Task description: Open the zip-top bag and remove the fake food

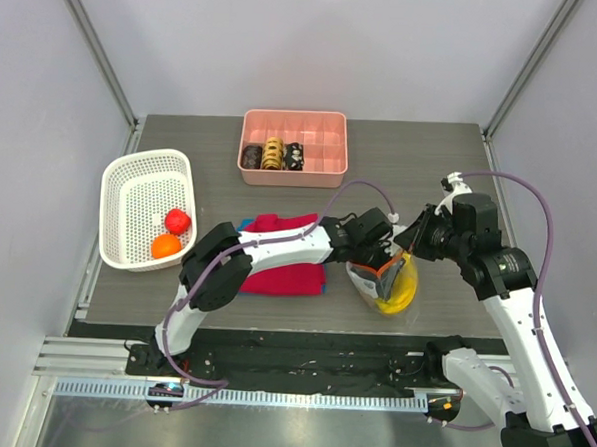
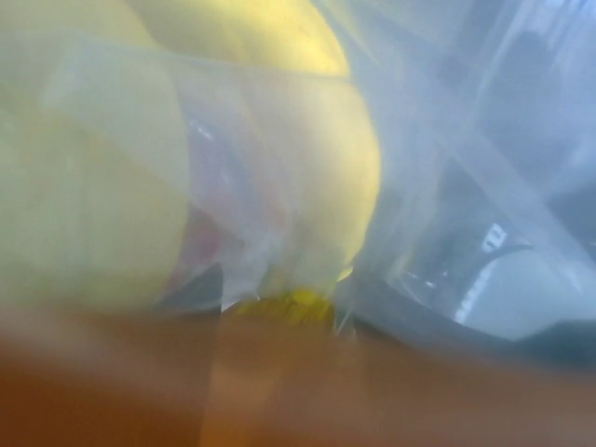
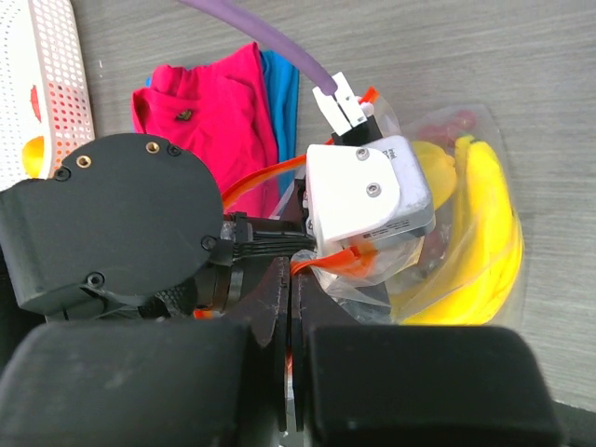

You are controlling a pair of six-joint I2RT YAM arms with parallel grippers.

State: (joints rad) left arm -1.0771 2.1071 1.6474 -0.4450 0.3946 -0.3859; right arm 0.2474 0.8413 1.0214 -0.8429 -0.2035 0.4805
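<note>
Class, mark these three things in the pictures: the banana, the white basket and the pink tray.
banana (image 3: 492,233): right wrist view, middle of its curved yellow body.
white basket (image 1: 138,197): top external view, bare mesh floor.
pink tray (image 1: 325,151): top external view, empty right-hand part.

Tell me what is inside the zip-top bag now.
A yellow banana shows through the clear plastic of the zip-top bag. The left end effector sits at its mouth and covers part of the inside, but another yellow piece and dark red ones can be seen beside the banana.

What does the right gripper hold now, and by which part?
The right gripper pinches the zip-top bag at its mouth edge, by the orange strip.
</note>
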